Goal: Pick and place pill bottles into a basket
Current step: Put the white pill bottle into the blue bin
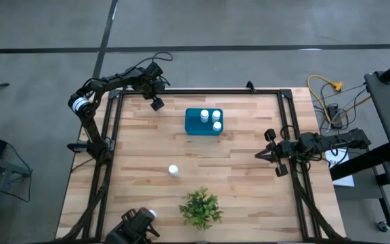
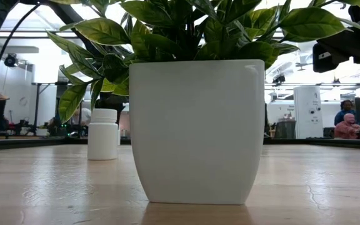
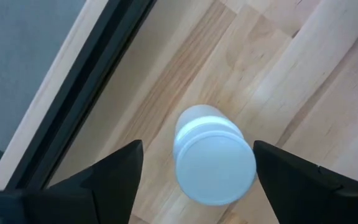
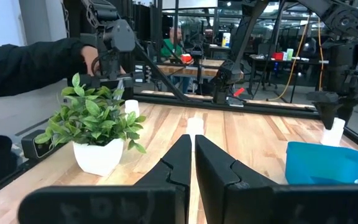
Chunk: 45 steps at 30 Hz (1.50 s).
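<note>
The teal basket (image 1: 196, 122) stands at the table's far middle with three white pill bottles (image 1: 210, 120) upright in it. My left gripper (image 1: 156, 102) is open near the far left edge, its fingers (image 3: 114, 171) on either side of an upright bottle (image 3: 215, 163) without touching it. That bottle also shows in the right wrist view (image 4: 334, 132). Another bottle (image 1: 173, 170) stands on the table's middle. A third (image 1: 151, 214) stands near the near left corner. My right gripper (image 1: 273, 157) is shut and empty at the right edge.
A green plant in a white pot (image 1: 200, 207) stands near the table's near edge and fills the low view (image 2: 199, 125). A person's black sleeve (image 4: 23, 62) and hand reach to a dark device (image 1: 134, 227) at the near left corner.
</note>
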Motion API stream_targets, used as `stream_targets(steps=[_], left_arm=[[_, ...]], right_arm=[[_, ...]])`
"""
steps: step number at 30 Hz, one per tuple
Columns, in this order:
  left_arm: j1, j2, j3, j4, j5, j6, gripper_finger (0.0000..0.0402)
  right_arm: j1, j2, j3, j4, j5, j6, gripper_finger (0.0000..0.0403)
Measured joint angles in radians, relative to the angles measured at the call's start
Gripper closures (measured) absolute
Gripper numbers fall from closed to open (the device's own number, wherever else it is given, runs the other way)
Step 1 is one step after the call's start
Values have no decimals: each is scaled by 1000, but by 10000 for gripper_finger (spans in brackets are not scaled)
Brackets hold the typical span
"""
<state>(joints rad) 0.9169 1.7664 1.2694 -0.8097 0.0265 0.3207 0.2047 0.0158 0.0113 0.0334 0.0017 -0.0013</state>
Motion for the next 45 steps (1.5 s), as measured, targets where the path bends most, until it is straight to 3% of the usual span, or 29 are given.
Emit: stream_targets(steps=[5, 12, 22, 32, 37, 45], left_arm=[[0, 0, 0, 2, 0, 0, 161], [0, -2, 0, 0, 3, 3, 259], [-3, -3, 9, -18, 8, 6, 260], [-21, -88, 74, -126, 98, 1, 260], [-73, -161, 96, -116, 229, 1, 260], [-218, -223, 147, -114, 235, 47, 260]], right_arm=[[0, 0, 0, 0, 0, -1, 390], [0, 0, 0, 0, 0, 0, 390], [0, 0, 0, 0, 0, -1, 390], [0, 0, 0, 0, 0, -2, 390], [0, 0, 0, 0, 0, -1, 390], [0, 0, 0, 0, 0, -1, 390]])
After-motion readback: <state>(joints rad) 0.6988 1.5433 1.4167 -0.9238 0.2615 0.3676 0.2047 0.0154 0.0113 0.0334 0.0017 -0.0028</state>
